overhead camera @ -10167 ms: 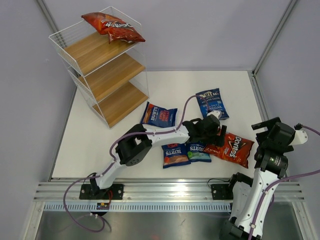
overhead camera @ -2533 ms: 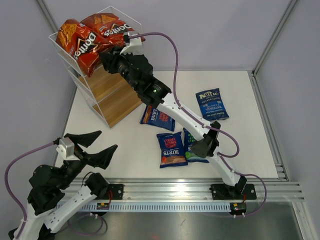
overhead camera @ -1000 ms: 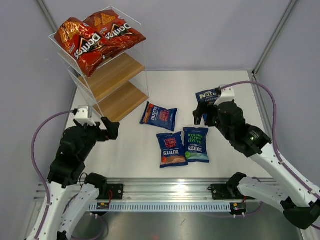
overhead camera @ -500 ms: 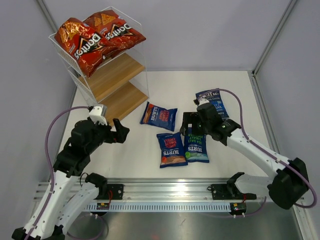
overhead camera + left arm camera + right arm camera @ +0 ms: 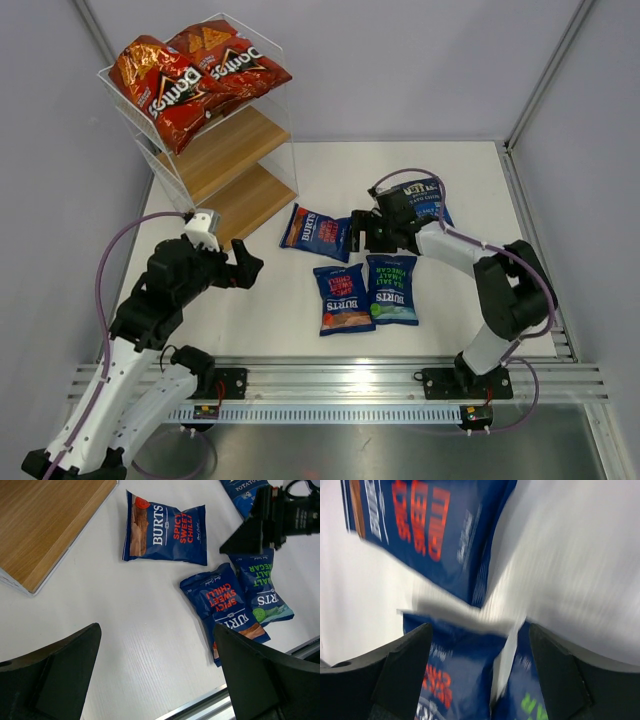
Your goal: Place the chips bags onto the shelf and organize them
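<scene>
Left arm (image 5: 140, 310): elbow folded, wrist near shelf (image 5: 225, 160) front.
Left jaws: spread wide, empty.
Right arm (image 5: 455, 250): stretched low toward shelf.
Right jaws: apart, over blue bags (image 5: 343, 297).
Red Doritos bags (image 5: 175, 80): shelf top.
Blue bags: counter (image 5: 470, 180), beside shelf.

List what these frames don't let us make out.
- Kettle bag: top external, partly under the right arm; left wrist, cut by the top edge.
- Burts bags: right wrist, print motion-blurred.
- Shelf top board: top external, covered by Doritos bags.
</scene>
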`<action>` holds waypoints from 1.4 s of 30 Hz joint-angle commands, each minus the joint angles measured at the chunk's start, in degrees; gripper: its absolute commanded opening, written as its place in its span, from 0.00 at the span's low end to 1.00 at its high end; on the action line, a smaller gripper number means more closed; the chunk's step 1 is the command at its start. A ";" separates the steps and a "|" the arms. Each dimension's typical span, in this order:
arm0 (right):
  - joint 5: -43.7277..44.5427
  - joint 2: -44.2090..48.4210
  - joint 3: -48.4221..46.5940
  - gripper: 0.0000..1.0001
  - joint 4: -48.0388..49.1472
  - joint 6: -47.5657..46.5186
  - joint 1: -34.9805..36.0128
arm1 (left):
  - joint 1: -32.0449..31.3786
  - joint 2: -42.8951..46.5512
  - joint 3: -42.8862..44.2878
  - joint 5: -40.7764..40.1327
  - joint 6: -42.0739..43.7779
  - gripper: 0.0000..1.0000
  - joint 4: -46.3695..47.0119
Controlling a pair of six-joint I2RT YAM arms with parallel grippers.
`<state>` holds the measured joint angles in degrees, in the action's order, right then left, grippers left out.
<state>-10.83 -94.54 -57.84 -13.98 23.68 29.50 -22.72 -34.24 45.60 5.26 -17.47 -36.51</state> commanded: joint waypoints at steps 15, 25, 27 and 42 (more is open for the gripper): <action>-15.09 -21.38 -13.88 0.83 18.45 0.92 -5.59 | -0.92 -0.48 -0.08 2.21 1.13 0.99 1.44; -22.56 -24.81 -6.93 0.76 30.67 10.41 -5.68 | -1.01 -0.65 -0.08 2.57 1.22 0.99 1.36; -22.22 -25.95 -5.44 0.72 32.43 12.52 -5.59 | -1.01 -0.65 -0.08 2.74 1.21 0.99 1.36; -18.79 -20.51 0.45 0.16 47.11 21.93 -5.59 | -1.01 -0.48 0.10 2.39 1.30 0.99 1.44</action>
<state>-32.03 -118.43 -58.30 29.76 42.83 23.94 -23.53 -34.74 45.58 6.26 -16.95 -36.51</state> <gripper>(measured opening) 0.223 0.988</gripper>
